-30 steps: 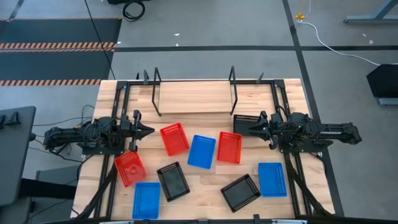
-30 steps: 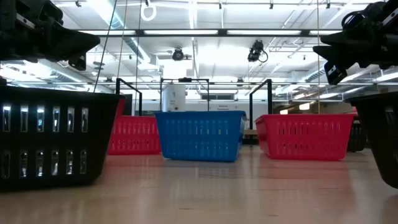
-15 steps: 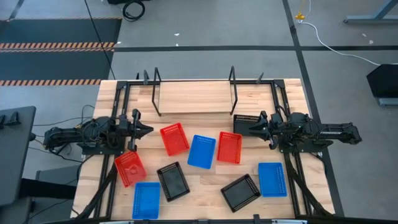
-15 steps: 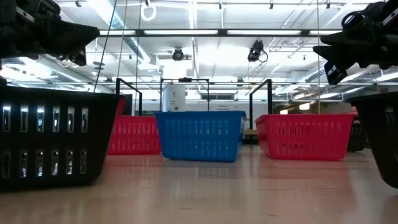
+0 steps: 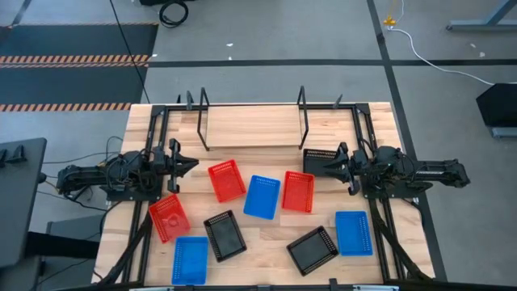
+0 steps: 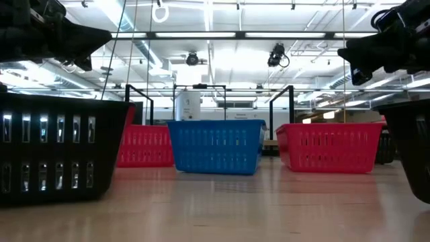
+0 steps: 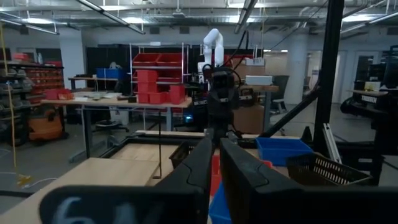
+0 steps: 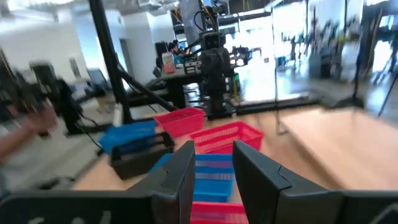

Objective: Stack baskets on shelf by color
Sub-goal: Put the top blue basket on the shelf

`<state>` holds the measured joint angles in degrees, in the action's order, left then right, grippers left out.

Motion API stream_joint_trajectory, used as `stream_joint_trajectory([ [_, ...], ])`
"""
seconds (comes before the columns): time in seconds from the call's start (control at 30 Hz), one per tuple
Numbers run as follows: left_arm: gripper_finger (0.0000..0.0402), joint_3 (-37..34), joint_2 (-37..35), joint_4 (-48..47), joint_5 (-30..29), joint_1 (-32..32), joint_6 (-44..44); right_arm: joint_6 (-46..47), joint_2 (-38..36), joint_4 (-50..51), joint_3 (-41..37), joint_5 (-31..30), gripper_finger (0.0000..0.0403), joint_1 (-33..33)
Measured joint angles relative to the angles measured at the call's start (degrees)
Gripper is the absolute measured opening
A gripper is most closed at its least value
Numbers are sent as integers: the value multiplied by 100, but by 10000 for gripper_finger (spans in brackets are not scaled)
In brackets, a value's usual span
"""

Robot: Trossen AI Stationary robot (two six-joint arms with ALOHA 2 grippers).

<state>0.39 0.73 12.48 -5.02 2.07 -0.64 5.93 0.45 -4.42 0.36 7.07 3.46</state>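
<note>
Nine baskets lie scattered on the slatted table, in front of the bare shelf (image 5: 252,128). Two red ones (image 5: 227,181) (image 5: 298,191) flank a blue one (image 5: 262,196) in the middle. A third red (image 5: 169,217), a blue (image 5: 190,259) and a black (image 5: 224,235) lie near left. A black (image 5: 312,249) and a blue (image 5: 354,233) lie near right. Another black (image 5: 321,160) sits just below my right gripper (image 5: 327,168), which hovers open and holds nothing. My left gripper (image 5: 191,164) hovers at the table's left with its fingers nearly together and nothing between them (image 7: 216,144).
Black metal frame rails (image 5: 153,137) (image 5: 367,137) run along both sides of the table beside the arms. The shelf's two wire uprights (image 5: 202,109) (image 5: 304,107) stand at its ends. Bare wood shows between the middle baskets and the shelf.
Both arms have stayed in place above the table. My left gripper has risen slightly. My right gripper has rolled a little about its own pointing line. No basket has moved.
</note>
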Motion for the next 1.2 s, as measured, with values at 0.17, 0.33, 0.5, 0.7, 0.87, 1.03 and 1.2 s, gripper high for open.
stream_joint_trajectory([
  [0.17,41,1,0,-38,-6,-4,-291,-244,1,-14,0,0,114,0],
  [0.33,41,1,0,-70,-9,-4,-468,41,0,-18,0,-1,114,0],
  [0.5,41,-1,0,-198,-10,-4,-773,201,2,-48,0,-9,114,0],
  [0.7,47,1,0,-207,-18,-4,-926,293,2,-872,0,-11,114,0],
  [0.87,57,1,0,-259,-30,-4,-1099,-85,2,-1912,0,-11,114,2],
  [1.03,62,1,2,-464,-256,-4,-1163,-96,0,-2706,0,-11,114,2],
  [1.2,62,14,2,-507,-393,-4,-1166,377,0,-3002,0,-11,114,3],
])
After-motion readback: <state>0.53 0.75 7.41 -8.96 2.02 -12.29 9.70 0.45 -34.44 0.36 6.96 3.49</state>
